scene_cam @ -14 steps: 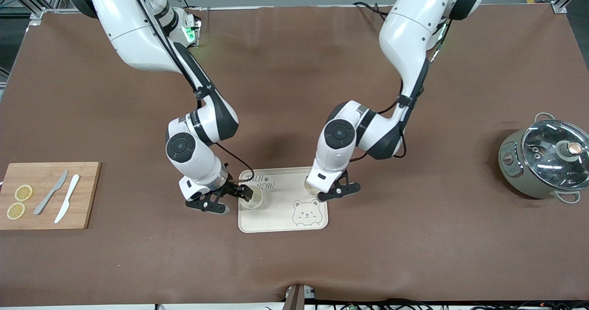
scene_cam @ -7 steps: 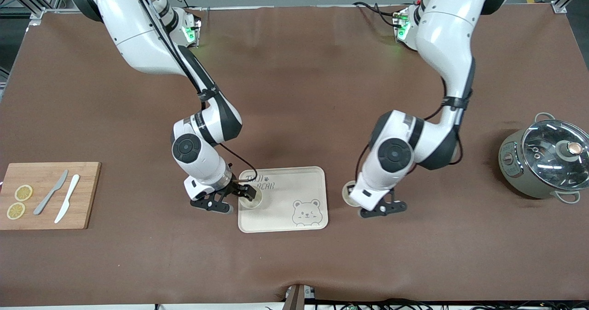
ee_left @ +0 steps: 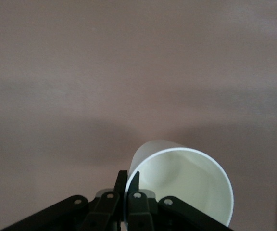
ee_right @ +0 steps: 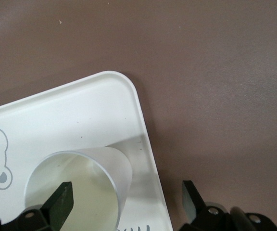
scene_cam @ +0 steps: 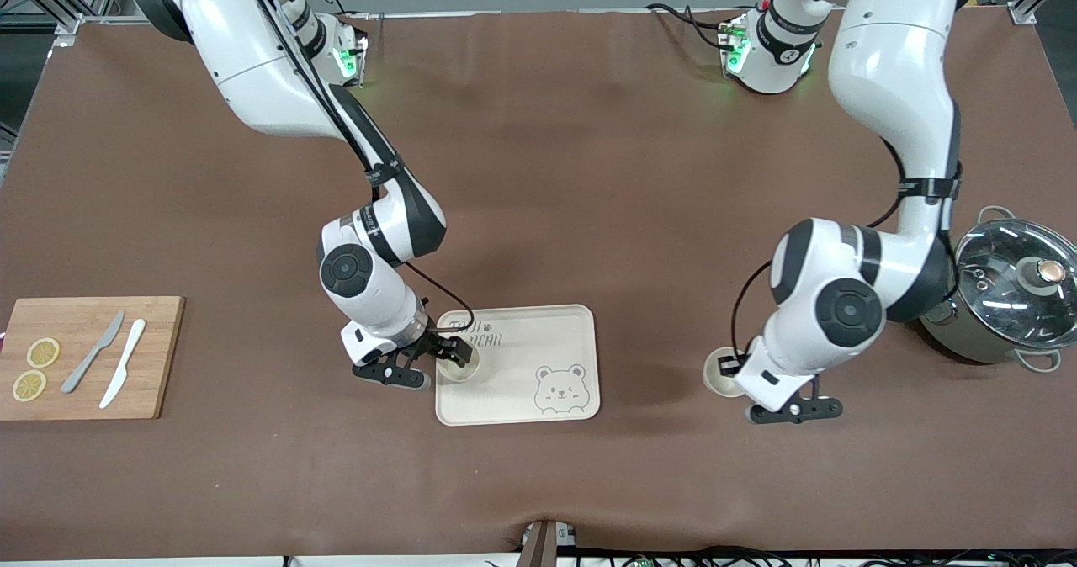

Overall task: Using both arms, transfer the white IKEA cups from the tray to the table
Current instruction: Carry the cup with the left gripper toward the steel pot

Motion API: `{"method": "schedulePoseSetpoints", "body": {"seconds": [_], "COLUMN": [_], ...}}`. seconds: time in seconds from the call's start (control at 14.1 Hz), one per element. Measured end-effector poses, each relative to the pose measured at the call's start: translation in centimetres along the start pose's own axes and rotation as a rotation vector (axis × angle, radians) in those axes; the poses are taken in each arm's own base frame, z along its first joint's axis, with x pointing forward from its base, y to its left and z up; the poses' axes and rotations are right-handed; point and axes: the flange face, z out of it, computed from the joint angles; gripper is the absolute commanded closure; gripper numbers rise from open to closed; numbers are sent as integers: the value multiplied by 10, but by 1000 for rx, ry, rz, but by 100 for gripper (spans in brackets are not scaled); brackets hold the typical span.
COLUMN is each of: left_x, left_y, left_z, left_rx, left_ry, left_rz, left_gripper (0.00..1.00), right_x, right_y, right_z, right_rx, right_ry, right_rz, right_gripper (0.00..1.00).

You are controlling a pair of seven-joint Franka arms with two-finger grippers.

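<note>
One white cup [scene_cam: 460,368] stands on the cream bear-printed tray [scene_cam: 522,399], in the corner toward the right arm's end. My right gripper [scene_cam: 448,355] is open at it: in the right wrist view [ee_right: 126,192] one finger is inside the cup [ee_right: 71,192] and the other is outside, past the tray's edge [ee_right: 81,110]. My left gripper [scene_cam: 734,371] is shut on the rim of the second white cup [scene_cam: 717,373], high over the brown mat between the tray and the pot. The left wrist view shows the gripper [ee_left: 128,178] pinching that cup's wall [ee_left: 186,183].
A grey-green pot with a glass lid [scene_cam: 1001,294] stands at the left arm's end of the table, close to the left arm's elbow. A wooden cutting board [scene_cam: 88,357] with two lemon slices and two knives lies at the right arm's end.
The left arm has carried its cup off the tray and across the mat toward the pot. The right gripper has stayed at the cup on the tray.
</note>
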Motion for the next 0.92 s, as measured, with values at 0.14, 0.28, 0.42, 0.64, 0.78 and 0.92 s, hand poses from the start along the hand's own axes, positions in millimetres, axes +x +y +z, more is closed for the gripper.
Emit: {"method": "schedulePoseSetpoints", "body": {"seconds": [0.14,0.28,0.42,0.64,0.78,0.92], "left_x": [10,17,20,19,17,15], "left_y": [-44,-94,-136,-172,-175,-171], "left_z": [1,6,12,29,48,69], "left_rx": [0,-11,-22,-39,-40,-43], "left_ry": [-6,-17,-28,-54,-77,-99], "left_rz": [49,87,112,132,132,135], "left_gripper": [100,100,100,100,100,100], "right_x": [0,0,-1,-1,-2,-2], "right_y": [0,0,1,1,2,2], "right_z": [0,1,2,5,7,8], "right_rx": [0,-1,-2,-4,-5,-5], "right_ry": [0,-1,-2,-5,-6,-7], "right_rz": [5,7,7,8,8,9], "right_gripper": [10,16,29,42,55,70]}}
